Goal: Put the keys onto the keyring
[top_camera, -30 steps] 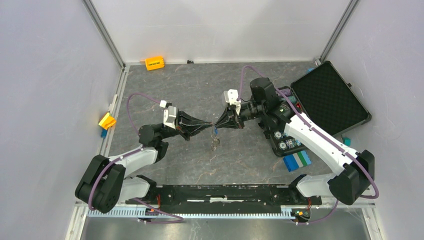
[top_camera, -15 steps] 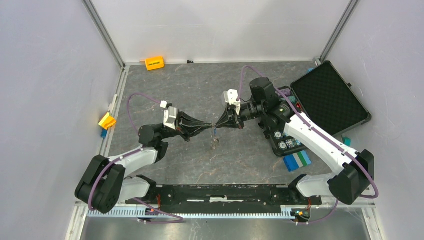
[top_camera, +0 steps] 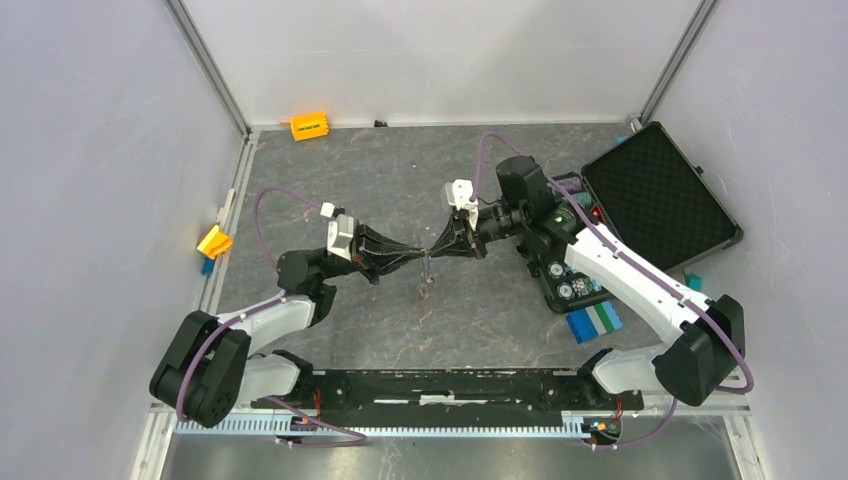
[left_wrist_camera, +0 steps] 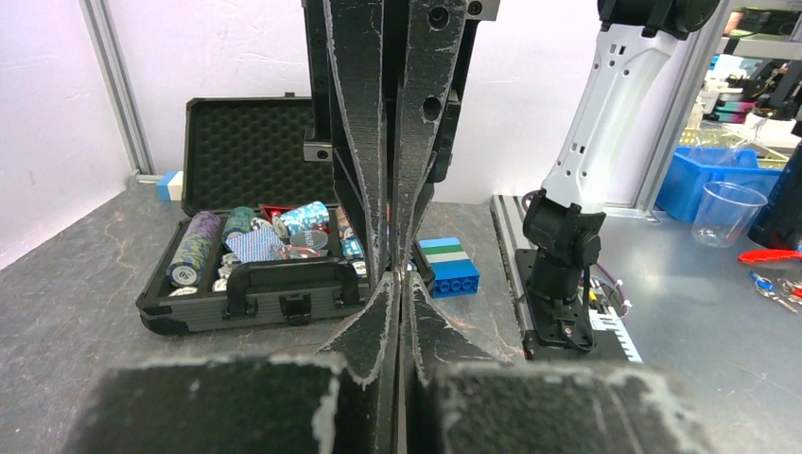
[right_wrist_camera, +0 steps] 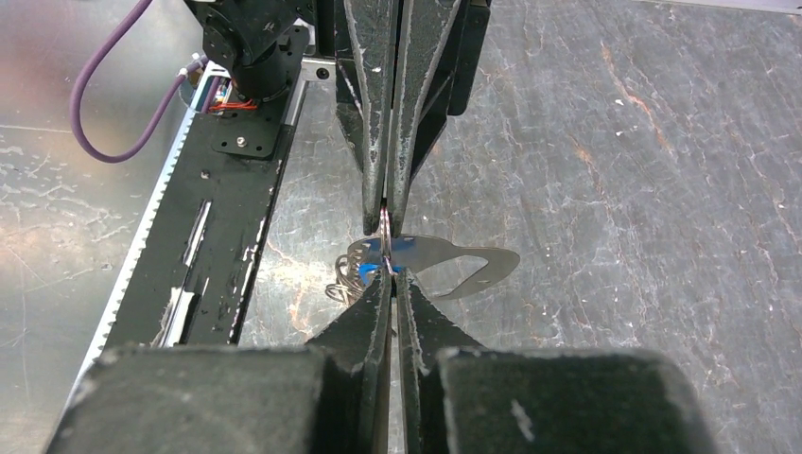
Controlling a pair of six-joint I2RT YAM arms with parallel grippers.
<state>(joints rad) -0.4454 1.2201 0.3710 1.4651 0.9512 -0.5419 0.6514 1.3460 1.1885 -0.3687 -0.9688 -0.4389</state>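
My left gripper (top_camera: 418, 251) and right gripper (top_camera: 432, 249) meet tip to tip above the table's middle, both shut. In the right wrist view a thin pale metal piece (right_wrist_camera: 384, 232) runs between the right gripper (right_wrist_camera: 391, 274) and the left fingers (right_wrist_camera: 374, 142); both pinch it. Just below the tips are a key's bright blue tag (right_wrist_camera: 405, 249), the flat grey keyring (right_wrist_camera: 463, 265) and some wire loops (right_wrist_camera: 343, 284). From above this cluster (top_camera: 428, 286) shows just below the tips; it hangs from them. The black-headed key is not visible. The left wrist view shows my left gripper (left_wrist_camera: 399, 279) and my right arm.
An open black case (top_camera: 655, 195) with poker chips sits at the right, also seen in the left wrist view (left_wrist_camera: 251, 274). A blue, green and white block (top_camera: 595, 322) lies near it. An orange block (top_camera: 309, 126) and a yellow piece (top_camera: 213, 241) sit at the left walls.
Both gripper tips have barely moved, still pinched tip to tip. The cluster under them has barely moved.
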